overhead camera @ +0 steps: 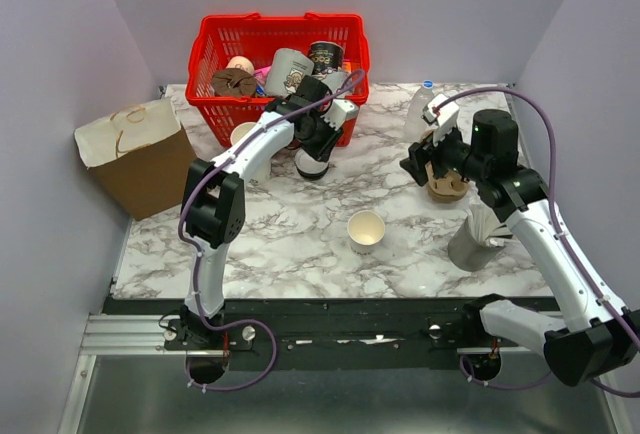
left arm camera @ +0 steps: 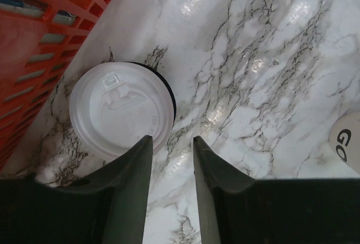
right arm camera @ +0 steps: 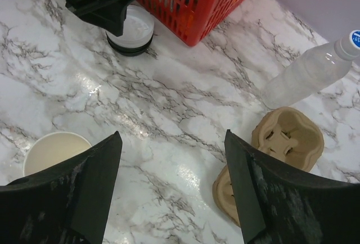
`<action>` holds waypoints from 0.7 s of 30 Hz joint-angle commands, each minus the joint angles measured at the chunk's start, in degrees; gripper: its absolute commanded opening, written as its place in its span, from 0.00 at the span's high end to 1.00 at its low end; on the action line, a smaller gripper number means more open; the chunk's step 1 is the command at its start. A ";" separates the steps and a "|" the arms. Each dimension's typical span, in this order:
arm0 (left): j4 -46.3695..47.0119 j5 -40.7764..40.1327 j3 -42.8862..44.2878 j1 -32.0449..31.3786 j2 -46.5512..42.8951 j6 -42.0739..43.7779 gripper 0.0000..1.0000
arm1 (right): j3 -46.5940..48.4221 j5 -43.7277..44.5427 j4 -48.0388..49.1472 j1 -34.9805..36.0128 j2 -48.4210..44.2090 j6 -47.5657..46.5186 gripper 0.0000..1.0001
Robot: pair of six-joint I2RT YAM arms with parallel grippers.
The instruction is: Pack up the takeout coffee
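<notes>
The takeout coffee cup (overhead camera: 366,229), small, cream-white and without a lid, stands upright in the middle of the marble table; its rim also shows in the right wrist view (right arm camera: 53,151). A white round lid (left arm camera: 121,112) lies on a black ring by the red basket, also seen from above (overhead camera: 312,166). My left gripper (left arm camera: 171,138) hangs just over the lid's near edge, jaws narrowly apart with only marble between them. My right gripper (right arm camera: 171,134) stands wide open above bare marble, left of the cardboard carriers.
The red basket (overhead camera: 215,44) at the back holds mugs and other items. A cardboard box (overhead camera: 140,154) sits at the left. A water bottle (right arm camera: 309,75), brown cup carriers (right arm camera: 287,137) and a grey holder (overhead camera: 470,246) are on the right. Another paper cup (overhead camera: 243,134) stands by the basket.
</notes>
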 commanded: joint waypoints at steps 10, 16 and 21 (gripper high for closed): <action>0.73 -4.31 5.28 -1.83 6.57 -0.71 0.61 | 2.90 -0.89 -0.13 -0.38 2.63 -0.15 0.19; 12.75 -4.50 -7.43 -2.36 -5.96 0.86 0.57 | 1.68 -0.71 0.22 -0.47 1.84 -0.32 0.19; 21.30 -3.97 -15.90 -2.71 -11.10 4.04 0.57 | 1.50 -1.59 0.31 -0.64 2.36 0.03 0.19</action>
